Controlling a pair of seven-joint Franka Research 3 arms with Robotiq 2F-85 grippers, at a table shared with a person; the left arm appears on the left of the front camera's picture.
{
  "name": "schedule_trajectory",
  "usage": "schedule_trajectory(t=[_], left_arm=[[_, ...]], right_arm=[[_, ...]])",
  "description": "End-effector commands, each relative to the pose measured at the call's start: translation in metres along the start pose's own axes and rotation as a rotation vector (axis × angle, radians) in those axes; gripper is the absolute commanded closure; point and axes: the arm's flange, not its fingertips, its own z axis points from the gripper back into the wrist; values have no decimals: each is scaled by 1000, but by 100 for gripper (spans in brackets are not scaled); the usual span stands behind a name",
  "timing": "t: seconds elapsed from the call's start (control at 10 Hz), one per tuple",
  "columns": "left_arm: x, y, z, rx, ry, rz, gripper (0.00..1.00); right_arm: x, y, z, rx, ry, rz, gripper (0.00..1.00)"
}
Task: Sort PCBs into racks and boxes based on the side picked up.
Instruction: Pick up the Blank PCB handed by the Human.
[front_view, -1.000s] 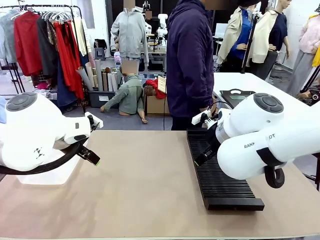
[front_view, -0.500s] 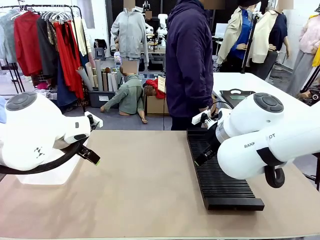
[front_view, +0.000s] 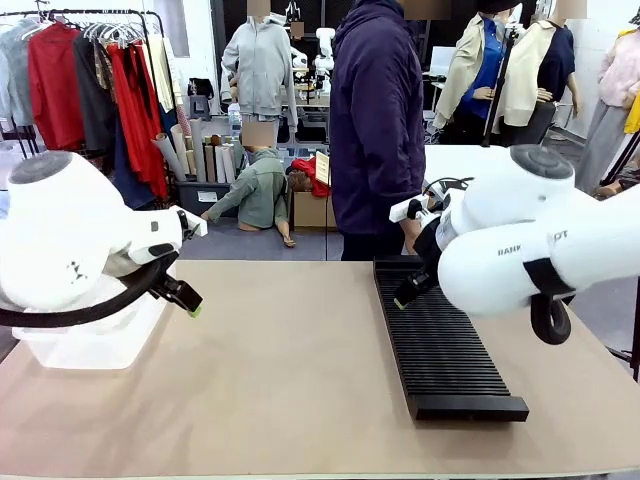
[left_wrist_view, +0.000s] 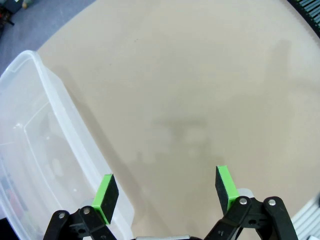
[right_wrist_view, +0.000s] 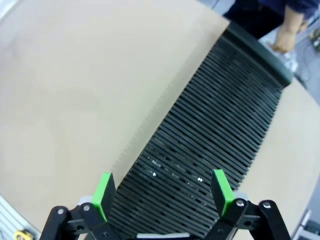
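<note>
Black ribbed plastic on the right half of the tan tabletop (front_view: 290, 380): long rectangular rack (front_view: 440, 345) with fine parallel slots, running from the near edge toward the far side. Well above its middle, the black, green-padded right gripper (front_view: 405, 297), tilted down toward the slots and clear of them.

From the right wrist, same story: right gripper (right_wrist_view: 162, 187) spread wide, nothing between the pads. Rack (right_wrist_view: 210, 125) directly beneath, stretching away ahead of the fingers, with bare tan surface off to one side. Beyond the rack's far end, a person's hand (right_wrist_view: 284, 39) by the table edge. Person (front_view: 378, 120) in a dark navy jacket standing at the far side, just behind the rack.

Over to the left now: translucent clear plastic rectangular tub (front_view: 95, 345) with a rounded rim, sitting at the table's left edge, partly hidden behind the white left arm. Left gripper (front_view: 185, 300) hanging just past the tub's inner side, over bare table, angled downward.

From the left wrist: left gripper (left_wrist_view: 165, 187) opened wide too, holding nothing. One green pad (left_wrist_view: 106, 191) over the tub's rim, the other over open tabletop. Tub (left_wrist_view: 35, 150) beside the gripper rather than under it. Rack and tub well apart, a wide stretch of tan table between them.
</note>
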Motion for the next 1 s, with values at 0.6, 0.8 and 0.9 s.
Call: schedule_trajectory(t=[0.6, 0.8, 0.9], left_arm=[[13, 44, 82, -255, -54, 145, 0], [9, 67, 92, -445, -66, 220, 0], [8, 75, 95, -508, -79, 238, 0]], right_arm=[[50, -24, 75, 314, 204, -430, 0], [49, -40, 90, 425, 166, -489, 0], [45, -52, 97, 520, 162, -513, 0]])
